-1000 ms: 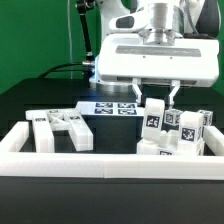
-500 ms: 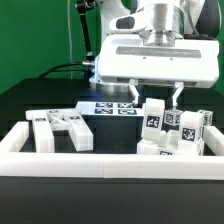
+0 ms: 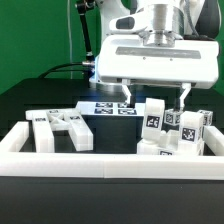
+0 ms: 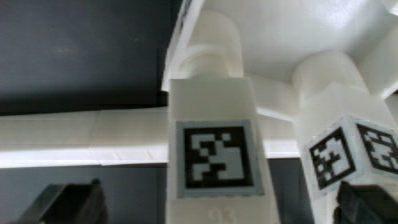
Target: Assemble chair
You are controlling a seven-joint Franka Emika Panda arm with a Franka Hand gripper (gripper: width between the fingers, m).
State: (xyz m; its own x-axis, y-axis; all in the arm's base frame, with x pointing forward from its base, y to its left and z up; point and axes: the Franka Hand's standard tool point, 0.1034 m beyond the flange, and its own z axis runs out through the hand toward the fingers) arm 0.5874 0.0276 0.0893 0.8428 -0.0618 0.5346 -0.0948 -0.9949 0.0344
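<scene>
The chair is in loose white tagged parts. An upright bar stands in a cluster of parts at the exterior view's right. My gripper hangs just above the bar's top and is open. Its fingers stand wide on either side of the bar and do not touch it. In the wrist view the same bar with its tag fills the middle. The gripper straddles it, and its dark fingertips sit well apart from the bar. More flat parts lie at the exterior view's left.
White border rails fence the work area at the front and sides. The marker board lies behind the parts, under the arm. Another tagged part stands close beside the bar.
The jaws were shut on the top of the upright bar and have spread wide, letting it go. The bar stays standing in place.
</scene>
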